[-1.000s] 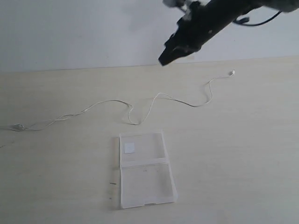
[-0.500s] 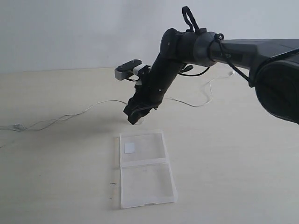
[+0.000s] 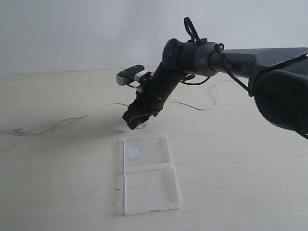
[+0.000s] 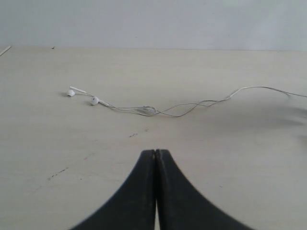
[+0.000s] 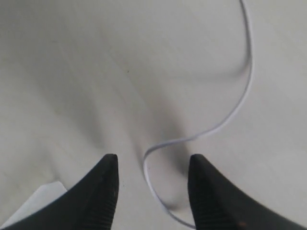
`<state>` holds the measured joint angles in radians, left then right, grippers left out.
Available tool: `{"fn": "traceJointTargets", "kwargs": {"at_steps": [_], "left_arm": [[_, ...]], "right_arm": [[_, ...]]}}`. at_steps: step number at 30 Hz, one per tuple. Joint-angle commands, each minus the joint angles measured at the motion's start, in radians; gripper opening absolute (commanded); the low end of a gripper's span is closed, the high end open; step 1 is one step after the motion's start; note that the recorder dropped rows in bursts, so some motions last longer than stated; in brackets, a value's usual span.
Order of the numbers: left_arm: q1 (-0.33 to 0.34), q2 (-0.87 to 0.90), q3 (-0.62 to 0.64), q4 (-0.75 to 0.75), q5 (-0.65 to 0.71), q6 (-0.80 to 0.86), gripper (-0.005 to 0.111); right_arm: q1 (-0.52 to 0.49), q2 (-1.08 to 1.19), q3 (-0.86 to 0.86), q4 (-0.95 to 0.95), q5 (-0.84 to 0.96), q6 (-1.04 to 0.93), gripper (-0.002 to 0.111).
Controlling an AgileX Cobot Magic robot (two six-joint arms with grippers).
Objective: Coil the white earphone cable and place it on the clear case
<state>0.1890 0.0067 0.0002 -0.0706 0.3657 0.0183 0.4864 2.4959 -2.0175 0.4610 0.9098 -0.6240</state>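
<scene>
Right arm has come down from high at 12 o'clock a second ago to the table (image 3: 240, 168). Over the last half second its tip has crept slightly toward 9 o'clock. Cable and case lie as before.

The right gripper (image 3: 135, 121) hangs over the cable's (image 3: 72, 119) middle bend, just off the case's (image 3: 150, 185) 12 o'clock edge. In the right wrist view its jaws stand partly open, and a narrow loop of cable lies on the table between the fingers (image 5: 108, 191). Neither finger appears to touch the loop, and nothing is held.

In the exterior view the cable is uncoiled. It runs in loose waves from the 9 o'clock side of the table, past the case's far edge, out toward 2 o'clock. No part of it rests on the case.

The case lies open and flat near 6 o'clock, its hinge running 9 to 3. A white sticker (image 3: 133, 152) sits at the 10 o'clock corner of the far half.

In the left wrist view, the left gripper (image 4: 155, 152) has its fingers pressed together and holds nothing. It is over bare table, well apart from the cable. The two earbuds (image 4: 94, 101) lie close together at the cable's end.
</scene>
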Motion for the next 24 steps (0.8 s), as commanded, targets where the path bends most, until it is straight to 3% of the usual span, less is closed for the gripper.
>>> {"fn": "traceJointTargets", "kwargs": {"at_steps": [1,9,15,24], "left_arm": [[-0.005,-0.007,0.0,-0.009,-0.011,0.004,0.0],[-0.005,-0.007,0.0,-0.009,-0.011,0.004,0.0],[-0.005,-0.007,0.0,-0.009,-0.011,0.004,0.0],[-0.005,-0.007,0.0,-0.009,-0.011,0.004,0.0]], "right_arm": [[0.023,0.031,-0.044,0.008,-0.023,0.038,0.046],[0.025,0.047,-0.067,-0.132,0.0,0.188,0.043],[0.025,0.051,-0.067,-0.146,0.003,0.188,-0.001],[0.025,0.033,-0.099,-0.144,0.033,0.155,0.0]]}}
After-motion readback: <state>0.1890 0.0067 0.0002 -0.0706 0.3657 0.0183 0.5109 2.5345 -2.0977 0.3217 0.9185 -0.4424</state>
